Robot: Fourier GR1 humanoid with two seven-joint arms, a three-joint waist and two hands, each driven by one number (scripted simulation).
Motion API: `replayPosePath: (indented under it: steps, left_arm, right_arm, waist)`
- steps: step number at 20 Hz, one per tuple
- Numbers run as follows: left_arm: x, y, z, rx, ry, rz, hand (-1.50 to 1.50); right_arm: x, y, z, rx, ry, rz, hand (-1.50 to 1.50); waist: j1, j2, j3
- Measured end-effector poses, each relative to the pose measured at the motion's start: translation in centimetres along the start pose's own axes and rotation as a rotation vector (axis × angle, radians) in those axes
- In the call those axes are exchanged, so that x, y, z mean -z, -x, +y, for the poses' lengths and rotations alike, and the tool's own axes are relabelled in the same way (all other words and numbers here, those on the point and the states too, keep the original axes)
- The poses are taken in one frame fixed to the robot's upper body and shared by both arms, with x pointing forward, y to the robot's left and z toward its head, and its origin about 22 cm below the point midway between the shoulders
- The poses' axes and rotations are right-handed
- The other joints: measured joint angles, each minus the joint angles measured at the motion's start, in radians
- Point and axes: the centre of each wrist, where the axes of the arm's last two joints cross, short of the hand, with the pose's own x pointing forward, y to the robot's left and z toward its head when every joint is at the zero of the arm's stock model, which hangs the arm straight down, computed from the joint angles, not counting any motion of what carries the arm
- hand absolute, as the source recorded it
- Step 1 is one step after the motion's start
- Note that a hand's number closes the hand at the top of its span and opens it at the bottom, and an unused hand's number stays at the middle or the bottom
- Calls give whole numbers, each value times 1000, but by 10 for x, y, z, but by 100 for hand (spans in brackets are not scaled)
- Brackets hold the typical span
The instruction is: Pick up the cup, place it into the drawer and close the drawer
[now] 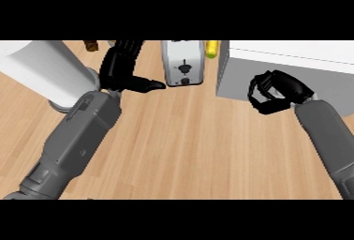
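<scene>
No cup shows in the head view. A white box-like unit [290, 58] with a grey side wall [232, 79] stands at the right rear; I cannot tell whether it holds the drawer, or whether a drawer is open or closed. My right hand [276, 91] is at that grey wall's front corner, fingers curled inward with nothing visible inside them. My left hand [121, 65] is at the upper left, fingers straight and pointing away, thumb sticking out to the right toward the toaster.
A silver toaster [183, 63] stands at the back centre with a yellow object [212, 48] beside it. A large white rounded object [38, 65] fills the left rear, partly behind my left forearm. A small brown item [91, 45] sits at the top edge. Wooden counter [194, 150] spreads in front.
</scene>
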Motion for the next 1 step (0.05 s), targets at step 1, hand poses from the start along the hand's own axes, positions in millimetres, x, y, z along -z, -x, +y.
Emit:
replayPosePath:
  steps: [1]
  left_arm:
    - [0, 0, 0, -4, 4, -1, -150]
  right_arm:
    - [-1, 0, -1, 6, -2, -1, 150]
  waist:
    - [2, 1, 1]
